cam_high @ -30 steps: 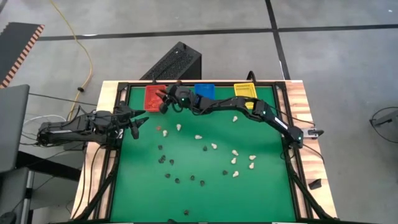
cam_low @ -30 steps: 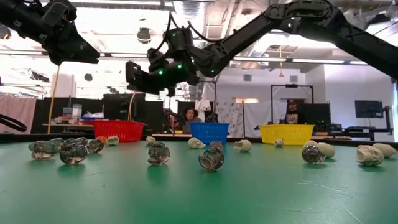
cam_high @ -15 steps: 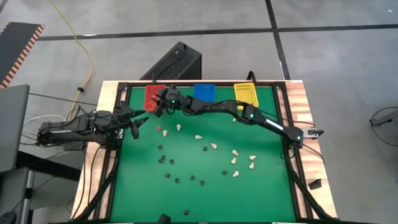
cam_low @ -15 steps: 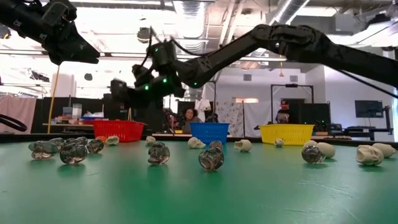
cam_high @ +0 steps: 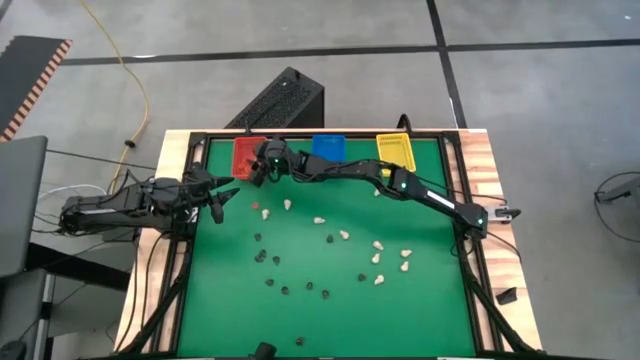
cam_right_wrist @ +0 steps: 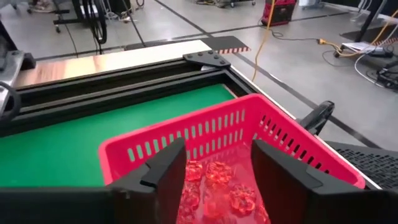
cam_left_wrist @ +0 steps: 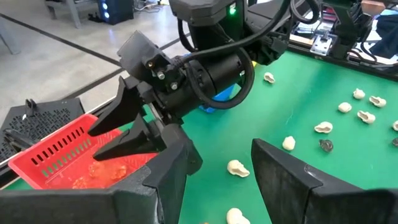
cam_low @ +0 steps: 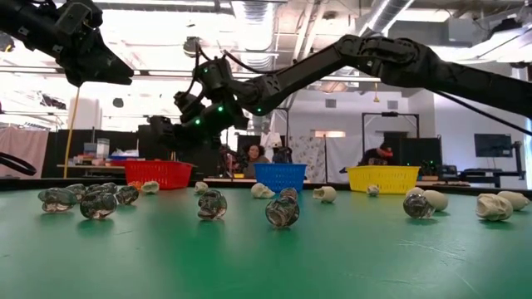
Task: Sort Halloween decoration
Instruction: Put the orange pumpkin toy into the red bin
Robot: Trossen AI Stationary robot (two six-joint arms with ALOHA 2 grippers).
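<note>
The Halloween decoration lies scattered on the green table (cam_high: 440,300): cream-white trinkets (cam_high: 378,245) to the right, black ones (cam_high: 268,258) toward the near left, and one orange-brown piece (cam_high: 254,205). More orange trinkets (cam_right_wrist: 217,180) rest on the floor of the red bin (cam_high: 243,150). My right gripper (cam_right_wrist: 214,171) hovers open over that bin's near rim with nothing between its fingers; the left wrist view shows it too (cam_left_wrist: 112,130). At the table's left edge, above the surface, my left gripper (cam_left_wrist: 217,180) waits open and empty.
A blue bin (cam_high: 329,146) and a yellow bin (cam_high: 394,148) stand beside the red one along the far edge. A black frame rail (cam_right_wrist: 124,87) borders the table. In the low view, people sit in the room behind the table. Bare green lies near the front edge.
My right gripper has reached toward the table's far left corner and sunk lower, ending over the red bin; its arm has stretched out flatter. The trinkets on the table lie where they were.
</note>
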